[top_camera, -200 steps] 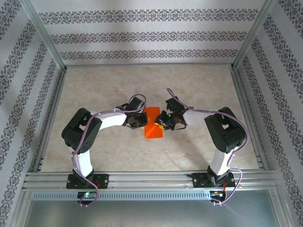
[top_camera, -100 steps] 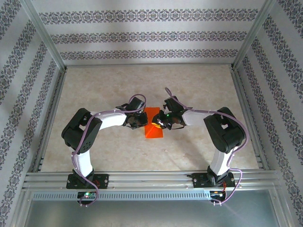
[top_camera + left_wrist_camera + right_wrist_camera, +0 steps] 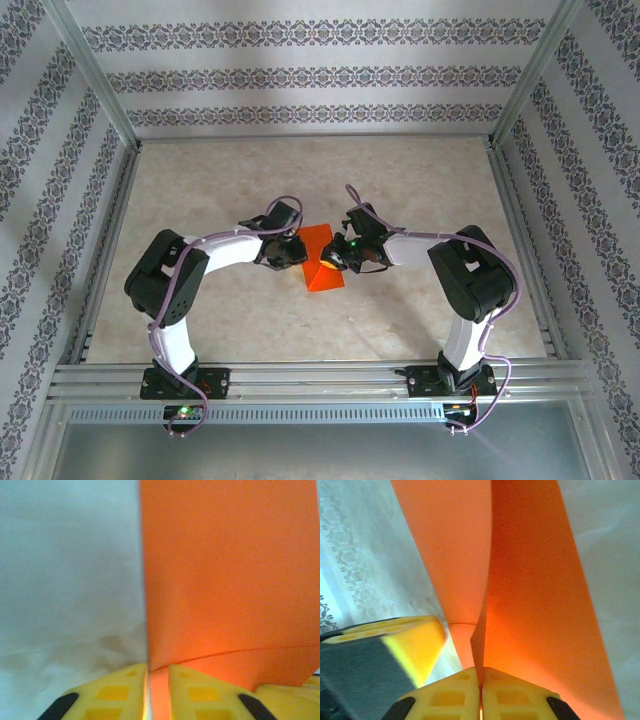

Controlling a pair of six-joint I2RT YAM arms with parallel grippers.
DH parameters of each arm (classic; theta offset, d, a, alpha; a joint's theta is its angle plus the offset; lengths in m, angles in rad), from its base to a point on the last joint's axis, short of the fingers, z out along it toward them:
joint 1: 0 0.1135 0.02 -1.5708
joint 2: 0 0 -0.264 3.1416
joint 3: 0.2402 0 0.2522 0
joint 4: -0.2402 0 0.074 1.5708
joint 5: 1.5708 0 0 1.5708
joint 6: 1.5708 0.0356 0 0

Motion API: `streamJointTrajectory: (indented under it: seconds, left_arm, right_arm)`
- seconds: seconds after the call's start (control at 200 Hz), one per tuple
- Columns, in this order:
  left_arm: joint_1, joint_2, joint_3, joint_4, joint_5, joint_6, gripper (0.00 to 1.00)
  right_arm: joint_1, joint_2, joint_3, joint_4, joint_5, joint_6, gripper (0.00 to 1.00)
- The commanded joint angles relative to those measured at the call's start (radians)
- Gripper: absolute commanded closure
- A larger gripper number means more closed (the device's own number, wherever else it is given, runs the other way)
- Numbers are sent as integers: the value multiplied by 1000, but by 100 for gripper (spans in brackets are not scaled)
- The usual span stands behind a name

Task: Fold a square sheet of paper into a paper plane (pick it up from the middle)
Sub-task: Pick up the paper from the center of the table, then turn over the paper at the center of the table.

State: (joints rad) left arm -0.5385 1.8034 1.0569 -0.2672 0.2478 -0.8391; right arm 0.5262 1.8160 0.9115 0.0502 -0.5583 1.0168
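The square sheet of paper is bright orange-red and lies partly folded at the middle of the table, with one flap lifted. My right gripper is shut on the paper's raised edge. In the right wrist view its fingertips press together on the sheet, which rises away in two layers. My left gripper sits at the paper's left side. In the left wrist view its jaws stand slightly apart over the paper's edge, and orange shows in the narrow gap.
The beige tabletop stretches around the paper. Patterned walls and metal posts enclose it on three sides. An aluminium rail runs along the near edge by the arm bases. The left gripper's yellow finger shows close beside the right one.
The right gripper has closed on the paper's lifted edge. The left gripper's jaws have parted a little and its arm has shifted slightly to the left.
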Motion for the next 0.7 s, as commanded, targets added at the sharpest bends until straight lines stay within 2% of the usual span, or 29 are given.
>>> streamJointTrajectory:
  seconds: [0.0, 0.09, 0.195, 0.315, 0.415, 0.54, 0.695]
  left_arm:
    - [40, -145, -15, -85, -71, 11, 72]
    - [59, -271, -79, -70, -77, -9, 61]
    - [82, -417, -186, 26, -5, -55, 41]
    - [85, -548, -308, 207, 87, -99, 22]
    - [84, -601, -380, 400, 179, -168, 9]
    - [83, -584, -428, 643, 301, -258, 0]
    - [81, -504, -450, 902, 390, -346, 0]
  right_arm:
    - [-13, -53, -19, 45, 8, -49, 91]
    - [-28, -91, -16, 66, -5, -74, 92]
    - [-50, -140, -14, 117, -61, -80, 91]
    - [-70, -189, -19, 183, -130, -48, 92]
    - [-81, -213, -9, 231, -179, 14, 91]
    - [-83, -228, -8, 323, -214, 102, 91]
    - [-81, -223, -12, 420, -269, 199, 90]
